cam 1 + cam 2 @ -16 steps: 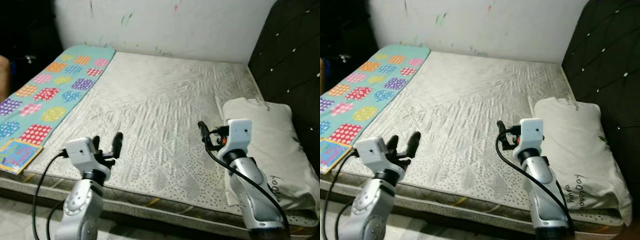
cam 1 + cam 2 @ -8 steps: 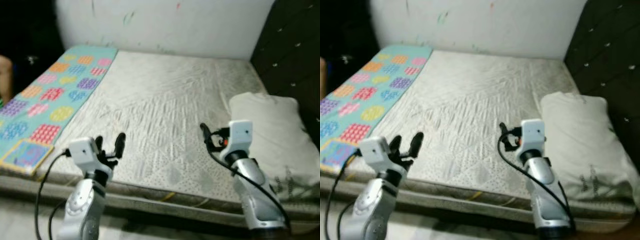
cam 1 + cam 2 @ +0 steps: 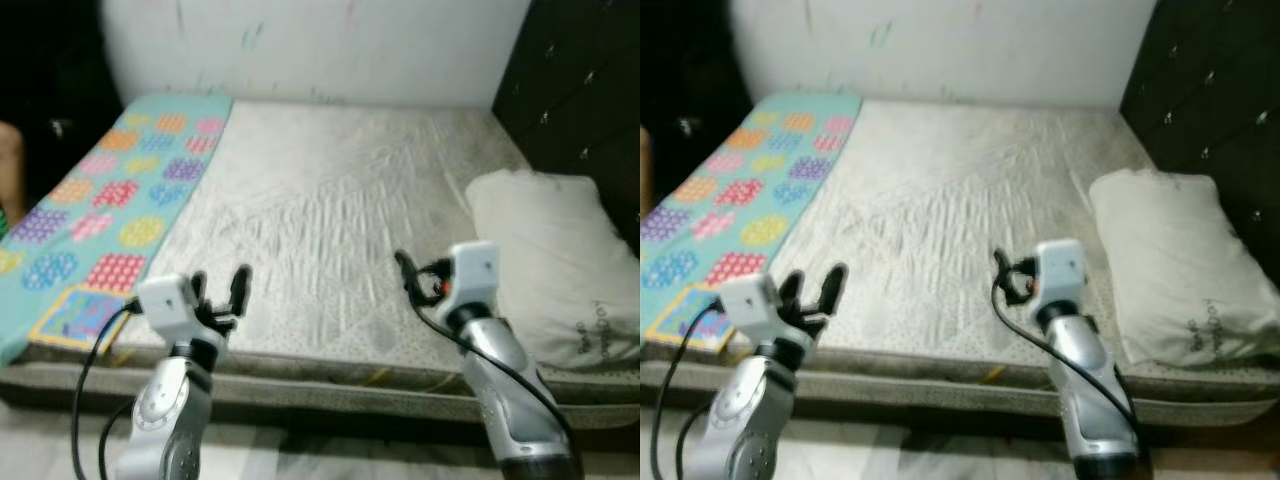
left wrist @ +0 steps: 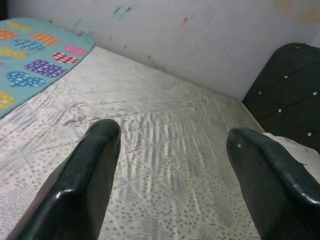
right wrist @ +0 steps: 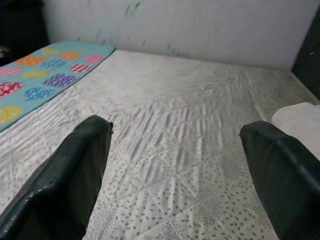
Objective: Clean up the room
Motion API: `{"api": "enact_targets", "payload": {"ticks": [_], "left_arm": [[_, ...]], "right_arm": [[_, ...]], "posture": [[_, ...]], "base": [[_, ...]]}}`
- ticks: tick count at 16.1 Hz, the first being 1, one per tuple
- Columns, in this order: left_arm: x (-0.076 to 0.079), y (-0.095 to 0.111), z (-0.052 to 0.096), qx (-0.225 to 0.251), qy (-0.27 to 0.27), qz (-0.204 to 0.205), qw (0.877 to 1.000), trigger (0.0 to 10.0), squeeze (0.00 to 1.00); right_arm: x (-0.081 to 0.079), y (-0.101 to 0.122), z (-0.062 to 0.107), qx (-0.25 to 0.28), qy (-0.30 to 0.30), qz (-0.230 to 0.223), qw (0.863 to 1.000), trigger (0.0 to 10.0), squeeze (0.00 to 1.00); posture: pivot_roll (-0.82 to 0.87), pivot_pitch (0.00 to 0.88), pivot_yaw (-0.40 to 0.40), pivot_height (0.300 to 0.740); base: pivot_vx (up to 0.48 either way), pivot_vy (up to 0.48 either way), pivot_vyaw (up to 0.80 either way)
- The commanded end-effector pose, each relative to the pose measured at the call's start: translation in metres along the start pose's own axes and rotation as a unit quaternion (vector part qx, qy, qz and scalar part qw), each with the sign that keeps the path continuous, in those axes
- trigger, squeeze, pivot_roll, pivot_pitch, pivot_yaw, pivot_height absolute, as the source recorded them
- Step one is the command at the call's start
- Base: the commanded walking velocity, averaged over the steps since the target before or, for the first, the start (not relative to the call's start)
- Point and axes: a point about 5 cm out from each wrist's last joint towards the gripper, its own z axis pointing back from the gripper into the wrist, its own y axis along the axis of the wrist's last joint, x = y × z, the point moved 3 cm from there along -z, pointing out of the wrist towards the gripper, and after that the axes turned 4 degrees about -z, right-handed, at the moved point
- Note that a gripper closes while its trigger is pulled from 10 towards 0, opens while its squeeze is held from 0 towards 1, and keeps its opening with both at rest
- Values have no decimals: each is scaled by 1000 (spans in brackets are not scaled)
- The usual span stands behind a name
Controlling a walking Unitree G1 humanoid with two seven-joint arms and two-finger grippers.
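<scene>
You stand at the side of the bare quilted grey mattress (image 3: 330,230), left tool (image 3: 217,291) and right tool (image 3: 408,274) both spread open, holding nothing. Nothing is picked yet. Next, I judge, reach for the white pillow (image 3: 545,260) by the headboard or the small colourful book (image 3: 78,313) on the teal spotted blanket (image 3: 110,200).

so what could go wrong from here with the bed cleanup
The pictures are blurred, so the robot is probably moving; aiming either open hand now could miss. The book lies at the near corner of the mat, close to the mattress edge, so a clumsy left hand could knock it off. The right hand could drag the pillow.
</scene>
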Motion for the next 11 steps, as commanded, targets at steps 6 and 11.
{"api": "enact_targets", "payload": {"ticks": [6, 11], "left_arm": [[2, 7, 1, 16, -14, 3, 1000, 10000, 0], [3, 7, 1, 15, -18, 4, 1000, 10000, 0]], "right_arm": [[-5, 4, -3, 6, 7, -4, 1000, 10000, 0], [-5, 3, -2, 5, 6, -3, 1000, 10000, 0]], "posture": [[-26, 23, -9, 740], [-23, 22, -10, 740]], "base": [[146, 0, 0], [346, 0, 0]]}}
